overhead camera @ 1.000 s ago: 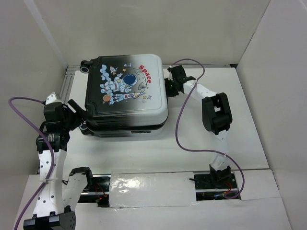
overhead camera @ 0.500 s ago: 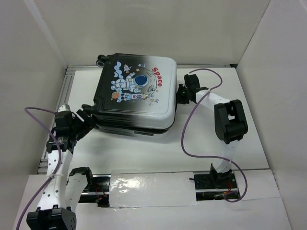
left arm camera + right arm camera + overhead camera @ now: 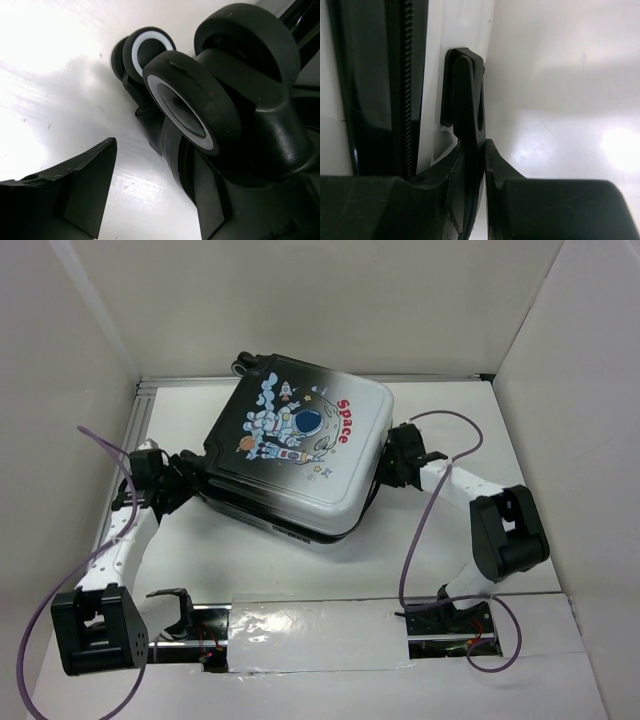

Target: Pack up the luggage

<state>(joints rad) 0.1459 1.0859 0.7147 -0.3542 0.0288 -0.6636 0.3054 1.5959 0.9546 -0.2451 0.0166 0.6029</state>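
The luggage (image 3: 300,440) lies closed and flat on the white table, turned at an angle, astronaut print and red "Space" facing up. My left gripper (image 3: 183,478) is open at its left corner, beside the black wheels (image 3: 185,107). In the left wrist view (image 3: 152,165) the case's zippered edge lies against the right finger, with bare table between that and the left finger (image 3: 75,195). My right gripper (image 3: 393,466) is at the case's right side, shut on its black side handle (image 3: 467,100). The white shell (image 3: 455,30) and the zipper (image 3: 409,75) show beside the handle.
White walls enclose the table on the left, back and right. An aluminium rail (image 3: 140,415) runs along the back left edge. Purple cables (image 3: 420,530) loop from both arms. The arm bases and a taped strip (image 3: 310,625) sit at the near edge.
The suitcase has turned clockwise and shifted right and nearer. The right gripper has swung nearer with the handle in it. The left gripper has followed the wheeled corner.
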